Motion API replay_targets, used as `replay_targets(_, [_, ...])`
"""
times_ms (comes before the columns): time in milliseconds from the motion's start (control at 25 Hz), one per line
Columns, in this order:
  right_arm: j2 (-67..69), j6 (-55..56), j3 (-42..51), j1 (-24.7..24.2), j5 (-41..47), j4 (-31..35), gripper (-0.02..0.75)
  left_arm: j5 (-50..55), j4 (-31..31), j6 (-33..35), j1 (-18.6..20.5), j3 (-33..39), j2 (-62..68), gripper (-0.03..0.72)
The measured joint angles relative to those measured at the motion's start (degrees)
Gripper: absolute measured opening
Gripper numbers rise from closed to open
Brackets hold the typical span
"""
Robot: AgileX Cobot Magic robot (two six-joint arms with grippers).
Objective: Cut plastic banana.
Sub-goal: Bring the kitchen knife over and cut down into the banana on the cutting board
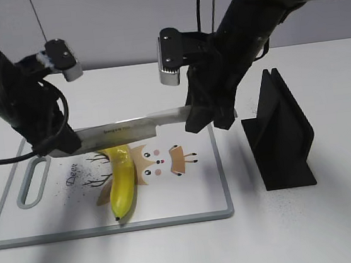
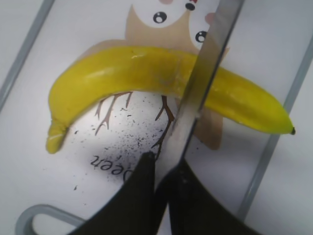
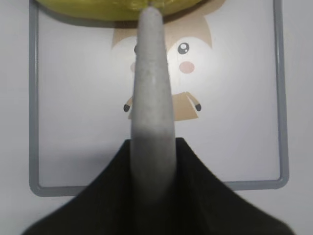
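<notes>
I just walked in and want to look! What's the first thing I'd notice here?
A long silver kitchen knife held at both ends by two black robot grippers: the left gripper pinches the blade tip, the right gripper grips the pale handle. Under the blade lies a glossy yellow toy banana on a white cutting board with a cartoon deer.

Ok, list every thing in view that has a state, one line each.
plastic banana: whole, uncut, lying on the board under the blade.
knife: level across the banana, held at both ends.
left pincer: shut on the knife's blade end.
right pincer: shut on the knife's pale handle.
cutting board: flat on the table, dark specks on it.
black stand: upright, nothing in it.
</notes>
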Motion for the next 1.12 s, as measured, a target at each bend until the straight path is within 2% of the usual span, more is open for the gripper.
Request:
replay_targets(200, [7.09,-0.12,-0.15,-0.10,-1.20,-0.40,0.165,-1.18,-1.51,0.45,0.00,-0.38,7.73,0.065])
replay_targets(560, [9.30,-0.15,-2.83,-0.43,0.88,-0.72,0.172,0.51,-2.86,0.31,0.41,-1.64,9.15,0.066])
replay_targets(840, [5.95,0.01,-3.67,-0.08,3.14,-1.41,0.172,0.44,-2.67,-0.27,0.24,-0.29,5.35,0.066])
replay_targets(1120, [-1.45,0.01,-3.85,0.00,5.18,-1.02,0.170,3.20,-1.07,-0.65,-0.01,-0.17,-4.73,0.050])
